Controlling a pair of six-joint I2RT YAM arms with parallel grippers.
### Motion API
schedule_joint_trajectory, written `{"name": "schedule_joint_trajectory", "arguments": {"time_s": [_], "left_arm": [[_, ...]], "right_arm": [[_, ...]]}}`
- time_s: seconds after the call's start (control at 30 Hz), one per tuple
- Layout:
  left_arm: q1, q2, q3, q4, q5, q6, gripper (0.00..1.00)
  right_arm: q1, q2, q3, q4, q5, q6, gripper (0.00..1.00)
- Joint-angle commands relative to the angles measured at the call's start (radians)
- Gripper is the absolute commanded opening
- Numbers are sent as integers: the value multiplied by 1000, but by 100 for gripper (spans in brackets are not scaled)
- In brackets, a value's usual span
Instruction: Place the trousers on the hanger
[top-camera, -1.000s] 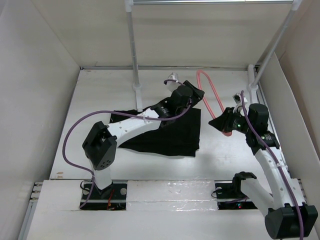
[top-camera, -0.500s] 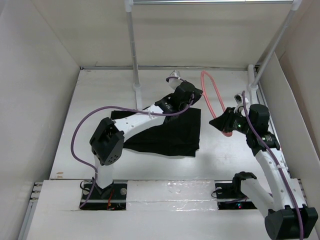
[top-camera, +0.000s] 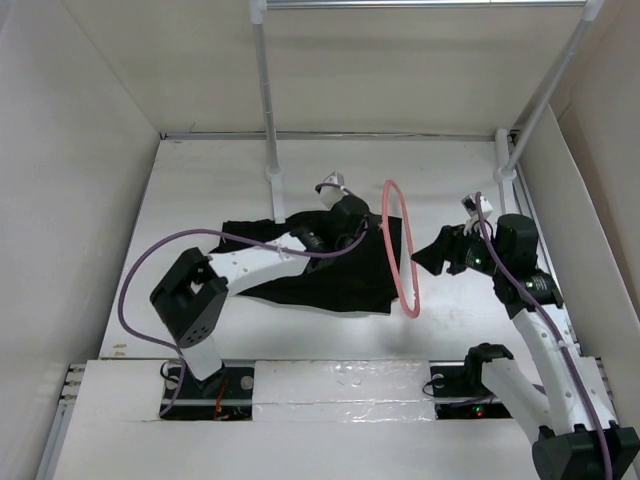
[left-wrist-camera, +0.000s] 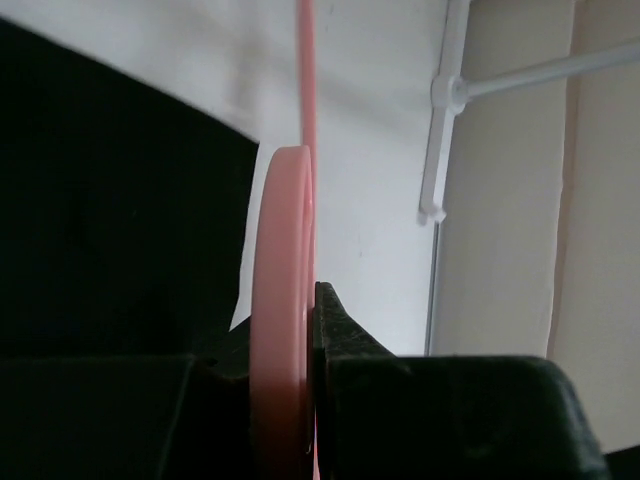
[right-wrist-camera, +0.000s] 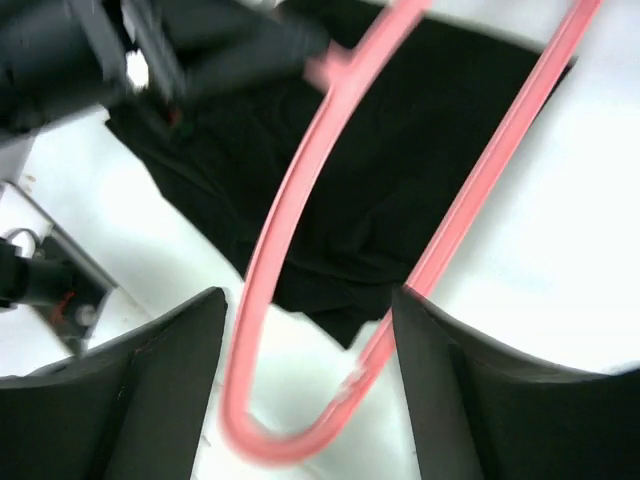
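Note:
The black trousers (top-camera: 330, 280) lie flat on the white table in the middle; they also show in the left wrist view (left-wrist-camera: 110, 220) and the right wrist view (right-wrist-camera: 400, 170). The pale-pink hanger (top-camera: 409, 290) stands on edge over the trousers' right edge. My left gripper (top-camera: 360, 228) is shut on the hanger (left-wrist-camera: 280, 300) near its top, above the trousers. My right gripper (top-camera: 428, 256) is open just right of the hanger loop, not touching it. In the right wrist view the hanger (right-wrist-camera: 290, 200) hangs beyond the spread right gripper (right-wrist-camera: 308, 330).
Two white rack poles rise at the back, one left of centre (top-camera: 268, 110) and one slanting at the right (top-camera: 545, 95); the rack also shows in the left wrist view (left-wrist-camera: 440, 150). White walls enclose the table on the left, back and right.
The right gripper has let go of the hanger and opened. The left gripper has carried the hanger left and nearer, from beside the trousers to over their right edge.

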Motion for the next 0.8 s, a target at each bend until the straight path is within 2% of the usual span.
{"name": "schedule_joint_trajectory", "arguments": {"time_s": [0.0, 0.03, 0.1, 0.13, 0.17, 0.23, 0.27, 0.37, 0.47, 0.6, 0.77], "left_arm": [[-50, -146, -84, 103, 23, -18, 0], [-50, -157, -138, 122, 25, -24, 0], [-50, -169, -172, 137, 28, -39, 0], [-50, -169, -189, 134, 26, -41, 0], [-50, -163, -192, 134, 25, -35, 0], [-50, -150, -190, 143, 23, 11, 0], [-50, -122, -178, 134, 28, 26, 0], [-50, -68, -141, 123, 31, 69, 0], [-50, -24, -132, 119, 37, 74, 0], [-50, 31, -112, 117, 64, 54, 0], [-50, 74, -74, 88, 45, 57, 0]], "right_arm": [[9, -2, 105, -47, 27, -92, 72], [9, 4, 107, -54, 47, -101, 53], [9, 9, 52, -12, 51, -87, 28], [9, 13, 18, 26, 31, -67, 1], [9, 30, -52, 125, 14, -51, 0], [9, 59, -113, 222, -35, 15, 0], [9, 97, -150, 292, -38, 23, 3], [21, 162, -160, 341, -37, 14, 17], [72, 231, -146, 353, 14, -4, 32], [136, 308, -161, 410, 101, 39, 38], [146, 342, -207, 436, 208, 85, 49]]}}
